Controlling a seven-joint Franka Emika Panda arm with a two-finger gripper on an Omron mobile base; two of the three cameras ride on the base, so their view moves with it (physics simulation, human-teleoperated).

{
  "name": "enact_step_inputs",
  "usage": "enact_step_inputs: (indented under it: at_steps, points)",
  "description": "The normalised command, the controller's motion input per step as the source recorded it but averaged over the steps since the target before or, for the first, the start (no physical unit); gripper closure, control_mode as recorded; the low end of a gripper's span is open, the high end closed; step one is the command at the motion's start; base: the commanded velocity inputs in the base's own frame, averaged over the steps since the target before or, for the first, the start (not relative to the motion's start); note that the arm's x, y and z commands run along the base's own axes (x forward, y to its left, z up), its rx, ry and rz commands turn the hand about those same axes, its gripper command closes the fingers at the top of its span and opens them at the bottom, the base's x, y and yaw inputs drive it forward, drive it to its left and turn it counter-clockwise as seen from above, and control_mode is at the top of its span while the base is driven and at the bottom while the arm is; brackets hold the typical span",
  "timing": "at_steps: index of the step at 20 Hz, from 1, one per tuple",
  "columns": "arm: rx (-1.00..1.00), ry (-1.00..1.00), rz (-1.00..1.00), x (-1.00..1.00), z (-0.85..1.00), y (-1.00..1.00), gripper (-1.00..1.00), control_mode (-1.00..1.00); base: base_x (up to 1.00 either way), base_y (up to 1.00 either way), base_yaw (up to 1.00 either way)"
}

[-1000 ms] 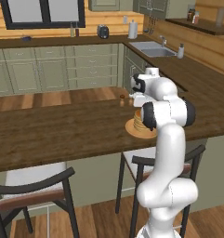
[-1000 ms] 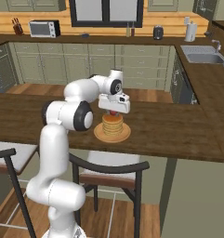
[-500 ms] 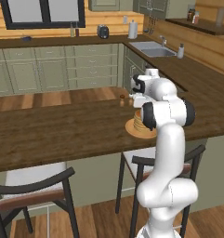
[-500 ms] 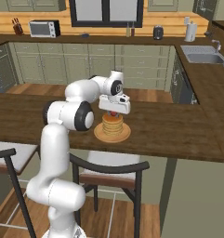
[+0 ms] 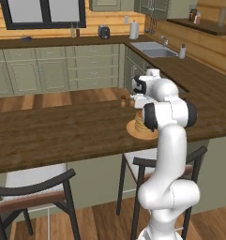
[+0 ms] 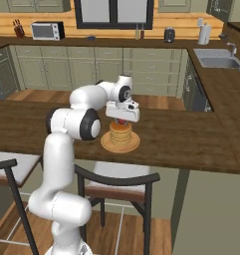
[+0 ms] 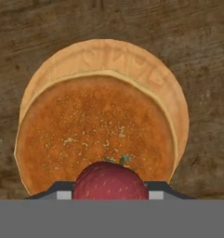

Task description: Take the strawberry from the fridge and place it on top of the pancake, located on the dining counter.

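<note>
My end effector hangs just above the pancake on the tabletop, the strawberry between its tips; whether the grip is loosening I cannot tell. To finish well: lower until the berry touches the stack's centre, then part the tips slowly. Berry round, red, dimpled, apt to roll; pancake top flat, speckled golden-brown, on a smooth orange-tan plate.

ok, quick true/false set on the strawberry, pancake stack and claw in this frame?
1. The strawberry is over the pancake stack. True.
2. The plate sits on the floor. False: it is on the dining counter.
3. The claw hovers above the stack. True.
4. The strawberry is green. False: red.
5. The stack sits beside the sink. False: the sink is on the far counter.
</note>
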Motion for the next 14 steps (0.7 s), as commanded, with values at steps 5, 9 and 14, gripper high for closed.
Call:
enact_step_inputs:
  at_steps: [5,9,14]
  points:
    - [0.0,-0.08,0.0,-0.09,0.28,0.0,-1.0,-1.0,0.0,0.0,0.0]
    - [0.0,-0.13,0.0,-0.21,0.64,0.0,-1.0,-1.0,0.0,0.0,0.0]
    - [0.0,-0.15,0.0,-0.26,0.58,0.0,-1.0,-1.0,0.0,0.0,0.0]
